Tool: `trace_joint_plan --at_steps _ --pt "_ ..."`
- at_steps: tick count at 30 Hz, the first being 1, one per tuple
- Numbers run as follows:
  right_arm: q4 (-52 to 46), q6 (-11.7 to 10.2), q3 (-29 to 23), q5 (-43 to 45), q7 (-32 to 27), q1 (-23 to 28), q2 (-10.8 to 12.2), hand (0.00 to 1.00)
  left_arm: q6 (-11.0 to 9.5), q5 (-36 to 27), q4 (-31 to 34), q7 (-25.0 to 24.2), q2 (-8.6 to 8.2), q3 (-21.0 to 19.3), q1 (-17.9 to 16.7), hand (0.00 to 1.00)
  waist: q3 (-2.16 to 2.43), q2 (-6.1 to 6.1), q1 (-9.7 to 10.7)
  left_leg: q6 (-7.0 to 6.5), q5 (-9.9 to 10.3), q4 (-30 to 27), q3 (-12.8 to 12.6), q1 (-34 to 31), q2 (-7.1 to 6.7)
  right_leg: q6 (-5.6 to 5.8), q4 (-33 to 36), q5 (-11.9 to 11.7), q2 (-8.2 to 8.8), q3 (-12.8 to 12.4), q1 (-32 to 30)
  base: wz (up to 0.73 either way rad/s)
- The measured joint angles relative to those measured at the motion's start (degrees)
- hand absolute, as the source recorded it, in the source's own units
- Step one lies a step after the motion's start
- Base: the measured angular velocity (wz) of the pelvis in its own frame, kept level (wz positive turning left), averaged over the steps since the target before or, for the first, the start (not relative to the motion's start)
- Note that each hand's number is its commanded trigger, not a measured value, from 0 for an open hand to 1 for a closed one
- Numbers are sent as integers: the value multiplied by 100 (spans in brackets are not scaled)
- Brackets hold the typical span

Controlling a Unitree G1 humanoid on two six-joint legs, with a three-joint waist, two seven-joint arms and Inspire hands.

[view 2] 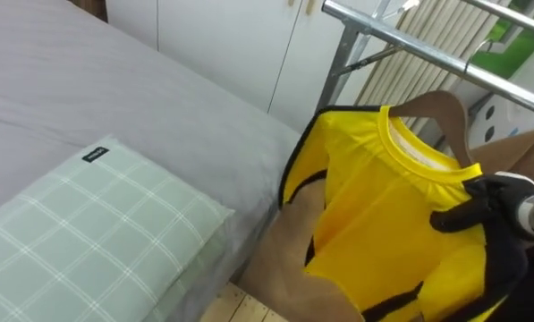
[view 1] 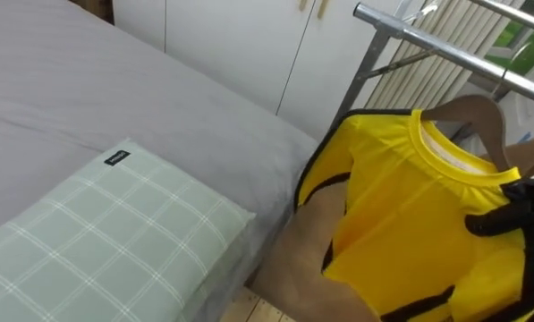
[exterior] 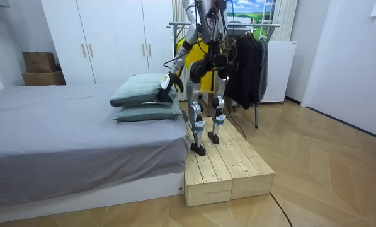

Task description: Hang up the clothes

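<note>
Up at the right of the eye views, the yellow shirt point(view 1: 410, 206) with black trim hangs on a wooden hanger point(view 1: 468, 112), its collar just below the rack's metal rail point(view 1: 445, 40) and apart from it. The shirt's left edge lies close to the corner of the grey bed point(view 1: 88, 89), with a narrow gap between them. Where the hanger's hook sits relative to the rail cannot be told. In the room view, dark clothes point(exterior: 247, 69) already fill the rail's right part, and the yellow shirt shows at its left end, next to the white wardrobe point(view 1: 240, 45). A green checked pillow point(view 1: 97, 233) lies at the bed's near corner, stacked on a second pillow in the room view. The robot stands upright on a low wooden platform point(exterior: 228, 170) set between the bed and the rack, near the platform's far end. Bare wood lies behind it, and open parquet floor point(exterior: 326, 164) spreads to the room view's right. The right hand point(view 1: 508, 215) is held below shoulder height, its dark fingers curled tight over the shirt's shoulder beside the collar. The left hand point(exterior: 170, 84) hangs low beside the pillows, and it is open.
</note>
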State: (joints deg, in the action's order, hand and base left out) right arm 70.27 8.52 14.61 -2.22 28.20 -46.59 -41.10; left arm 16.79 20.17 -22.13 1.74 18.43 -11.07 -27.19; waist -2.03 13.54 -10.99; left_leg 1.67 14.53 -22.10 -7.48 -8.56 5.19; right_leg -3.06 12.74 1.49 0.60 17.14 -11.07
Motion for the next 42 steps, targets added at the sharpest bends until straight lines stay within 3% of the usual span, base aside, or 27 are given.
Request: trace_joint_plan --at_steps 5,12,19,32,39,42 --pt "106 78 3 -220 445 0 1 100 4 -39 90 -17 11 -8 0 0 -9 46 -7 -1 -3 7 2 -4 -6 0 13 0 11 -5 -9 0" --pt "149 169 342 -448 1065 31 3 100 9 -359 199 -17 141 -8 -5 0 -19 224 -26 -4 -11 -25 35 5 -14 -3 -4 -3 11 3 9 2" --pt "347 292 330 -559 1447 178 4 100 40 -513 400 -13 142 -5 -9 0 -27 244 -23 -42 17 -142 58 -61 -21 30 -14 -31 13 -14 8 0" --pt "356 296 322 -720 1385 388 5 100 40 -691 618 9 165 11 -9 0 -58 296 -42 -38 67 -265 105 -211 -10 46 -94 -70 -12 -50 -30 1" --pt "338 411 -216 -648 1198 381 -5 100 38 -681 617 32 175 10 -93 0 -51 304 -58 -71 68 -311 113 -263 3 48 -16 -70 -6 -4 -63 0" --pt "351 413 -296 -594 1175 338 -49 100 -1 -583 288 9 161 16 -107 0 -38 256 -46 -90 111 -380 114 -149 14 44 5 -46 -12 9 41 -2"
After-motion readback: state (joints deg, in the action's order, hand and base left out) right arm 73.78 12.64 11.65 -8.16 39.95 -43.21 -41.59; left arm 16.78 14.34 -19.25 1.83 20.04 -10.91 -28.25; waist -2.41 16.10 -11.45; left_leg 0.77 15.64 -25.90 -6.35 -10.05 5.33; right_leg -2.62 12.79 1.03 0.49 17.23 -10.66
